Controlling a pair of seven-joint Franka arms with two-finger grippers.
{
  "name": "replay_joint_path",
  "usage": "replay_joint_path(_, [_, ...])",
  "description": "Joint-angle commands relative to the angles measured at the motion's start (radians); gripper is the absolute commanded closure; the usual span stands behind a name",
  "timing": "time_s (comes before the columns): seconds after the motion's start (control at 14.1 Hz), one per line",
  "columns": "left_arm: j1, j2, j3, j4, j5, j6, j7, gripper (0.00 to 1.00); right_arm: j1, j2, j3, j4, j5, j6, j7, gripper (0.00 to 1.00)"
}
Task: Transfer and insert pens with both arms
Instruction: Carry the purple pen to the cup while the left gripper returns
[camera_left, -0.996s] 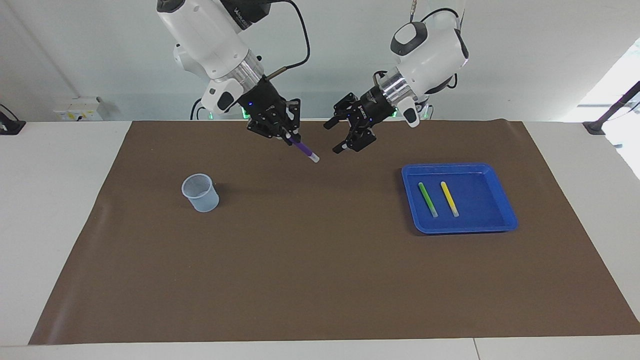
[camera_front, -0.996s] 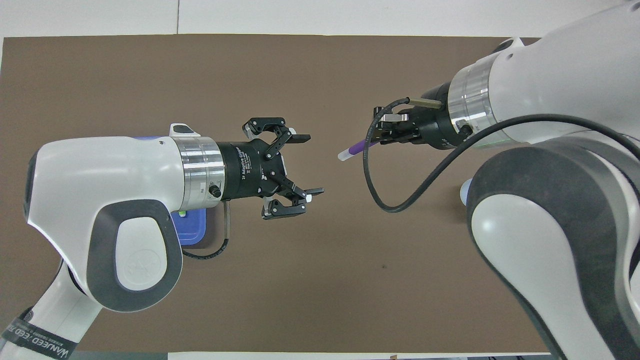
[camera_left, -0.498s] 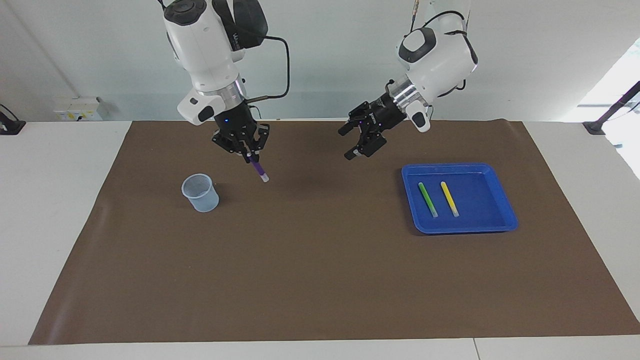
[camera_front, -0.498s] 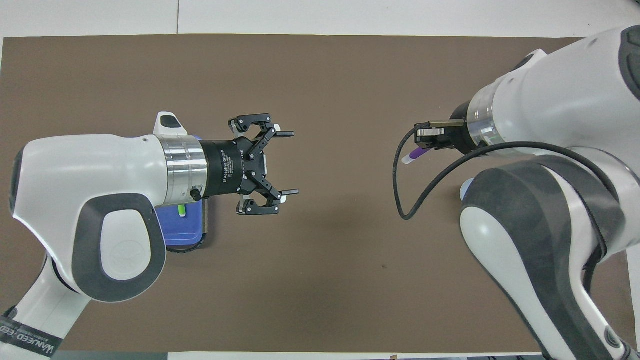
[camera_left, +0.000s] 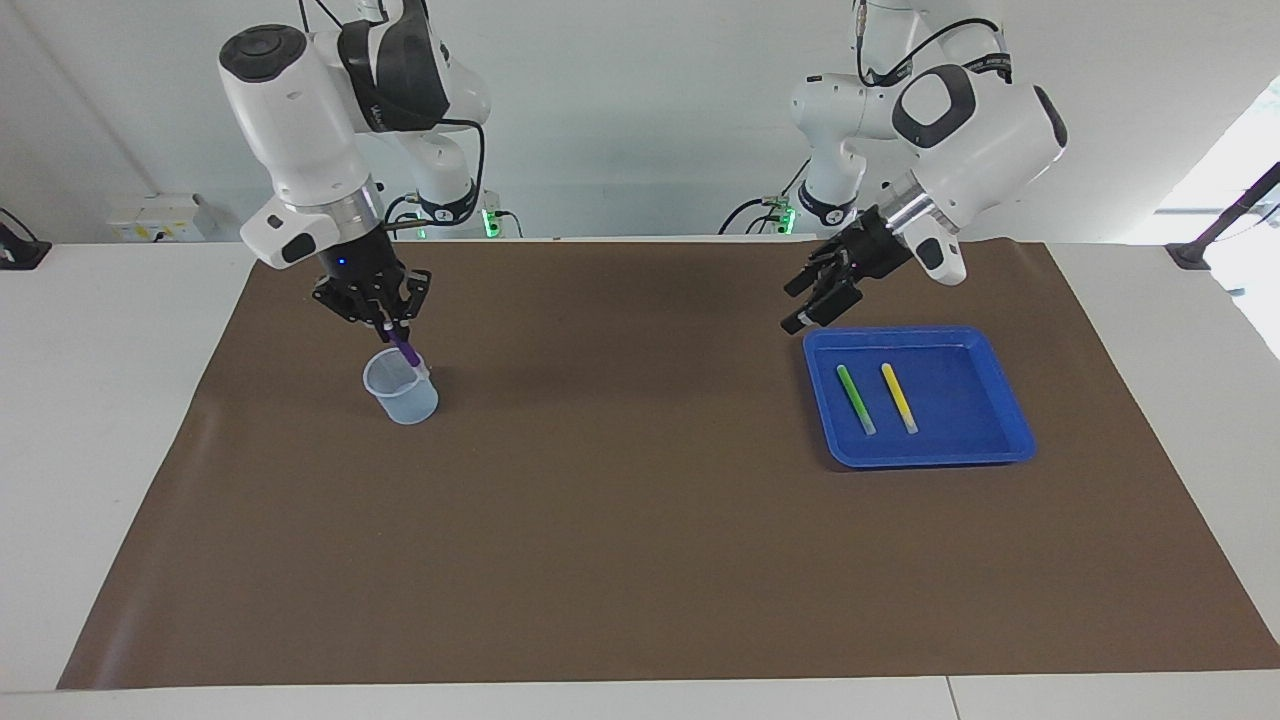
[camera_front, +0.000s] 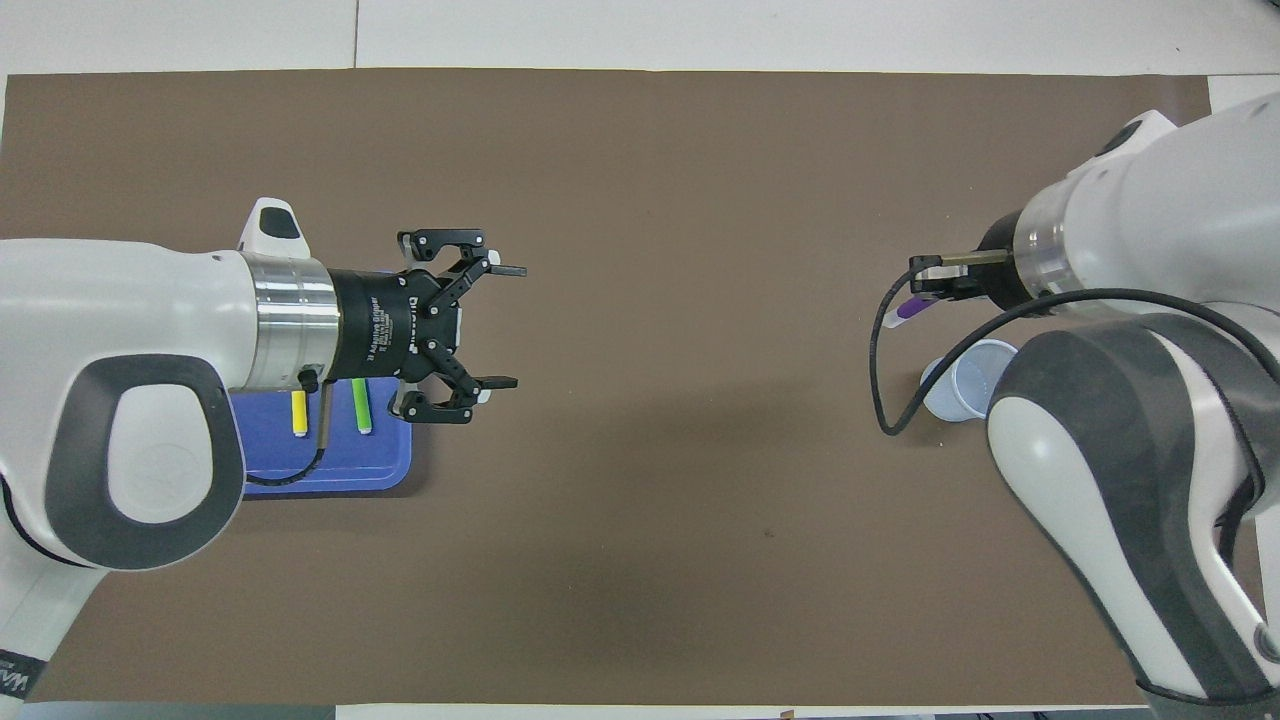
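The right pincer, at the upper left of the facing view, was clenched on the purple pen, its tip still short of the clear cup. The left pincer hung wide open, holding nothing, beside the blue tray holding the green pen and yellow pen.

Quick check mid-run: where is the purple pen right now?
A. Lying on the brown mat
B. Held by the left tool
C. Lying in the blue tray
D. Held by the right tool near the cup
D: the right tool is shut on the purple pen, tip down near the cup.
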Motion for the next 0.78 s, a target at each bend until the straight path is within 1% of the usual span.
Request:
replay_joint_path(0.0, [0.067,-0.018,-0.005,-0.03,0.067,-0.039,0.184,0.0,-0.048,-0.068,0.011,-0.13,-0.014,0.075,-0.068,1.0])
replay_joint_path(0.14, [0.105,0.001,-0.005,-0.032,0.145,-0.043,0.333,0.0,-0.054,-0.107,0.011,-0.231,-0.014,0.156,-0.083,1.0])
replay_joint_path(0.21, [0.117,0.016,-0.005,-0.03,0.186,-0.043,0.416,0.0,-0.066,-0.119,0.011,-0.265,-0.014,0.185,-0.107,1.0])
replay_joint_path(0.43, [0.133,0.062,-0.005,-0.03,0.374,-0.034,0.66,0.0,-0.106,-0.119,0.011,-0.314,-0.014,0.225,-0.166,1.0])
replay_joint_path(0.57, [0.162,0.097,-0.005,-0.027,0.456,-0.021,0.825,0.0,-0.109,-0.119,0.011,-0.354,-0.014,0.274,-0.167,1.0])
replay_joint_path(0.71, [0.171,0.146,-0.003,-0.027,0.534,0.025,0.979,0.01,-0.111,-0.107,0.011,-0.375,-0.014,0.299,-0.167,1.0])
